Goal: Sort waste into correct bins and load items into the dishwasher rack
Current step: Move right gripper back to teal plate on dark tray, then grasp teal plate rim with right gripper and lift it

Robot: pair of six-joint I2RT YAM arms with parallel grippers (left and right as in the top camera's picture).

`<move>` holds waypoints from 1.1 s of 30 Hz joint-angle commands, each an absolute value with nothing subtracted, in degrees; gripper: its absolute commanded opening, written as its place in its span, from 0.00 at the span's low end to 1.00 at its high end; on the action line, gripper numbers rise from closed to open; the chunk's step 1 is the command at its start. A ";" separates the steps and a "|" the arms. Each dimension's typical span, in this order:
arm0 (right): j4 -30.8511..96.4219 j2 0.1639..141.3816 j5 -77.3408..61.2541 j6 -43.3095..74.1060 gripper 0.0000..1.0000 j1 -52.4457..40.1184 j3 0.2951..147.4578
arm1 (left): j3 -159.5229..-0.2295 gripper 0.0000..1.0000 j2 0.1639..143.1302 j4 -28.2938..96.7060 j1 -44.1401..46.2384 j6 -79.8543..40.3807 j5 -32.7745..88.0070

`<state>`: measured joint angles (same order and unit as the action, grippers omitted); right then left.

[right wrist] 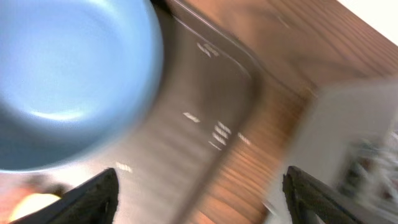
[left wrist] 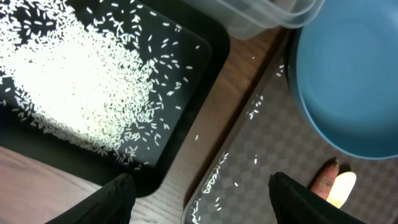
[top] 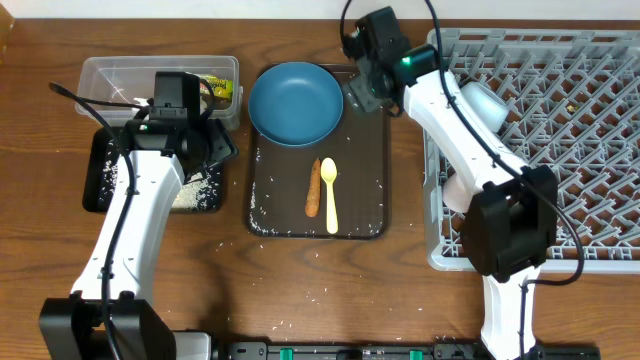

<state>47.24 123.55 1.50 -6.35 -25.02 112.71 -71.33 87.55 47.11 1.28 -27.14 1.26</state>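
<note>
Left wrist: left claw (left wrist: 200,190) spread wide, empty, above the edge of the black tray (left wrist: 199,74); rice (left wrist: 74,81) lies inside it.
Right wrist, blurred: right claw (right wrist: 202,180) spread, empty, beside the blue plate (right wrist: 62,74).
Overhead: blue plate, sausage stick (top: 313,188) and spoon (top: 330,195) on brown tray (top: 365,170); rack (top: 580,120) at right of counter (top: 330,290).

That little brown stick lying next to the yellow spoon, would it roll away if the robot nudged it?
Probably: the brown stick looks rounded and lies flat on the brown tray, so a sideways nudge may roll it, though the spoon beside it would likely stop it. It looks thin, so likely light.
</note>
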 commanded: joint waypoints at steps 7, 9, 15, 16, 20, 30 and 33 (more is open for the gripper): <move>45.12 129.14 -5.89 22.81 0.59 -26.28 112.60 | -71.02 0.71 86.83 48.36 1.04 -26.65 0.38; 44.49 130.91 -5.85 25.39 0.59 -26.76 112.60 | -71.05 0.71 86.83 48.36 1.04 -26.65 0.38; 43.13 135.00 -5.13 27.20 0.51 -28.82 112.60 | -71.05 0.71 86.83 48.34 1.04 -26.65 0.38; 43.31 135.44 -4.78 27.92 0.50 -29.21 112.60 | -71.05 0.71 86.83 48.34 1.04 -26.65 0.38; 43.22 136.14 -4.05 29.15 0.44 -30.39 112.60 | -71.05 0.71 86.83 48.34 1.04 -26.65 0.38; 43.11 136.09 -1.72 29.15 0.06 -30.63 112.60 | -71.05 0.71 86.83 48.34 1.04 -26.65 0.38; 43.81 136.07 -1.76 29.12 0.01 -30.00 112.60 | -71.05 0.71 86.83 48.34 1.04 -26.65 0.38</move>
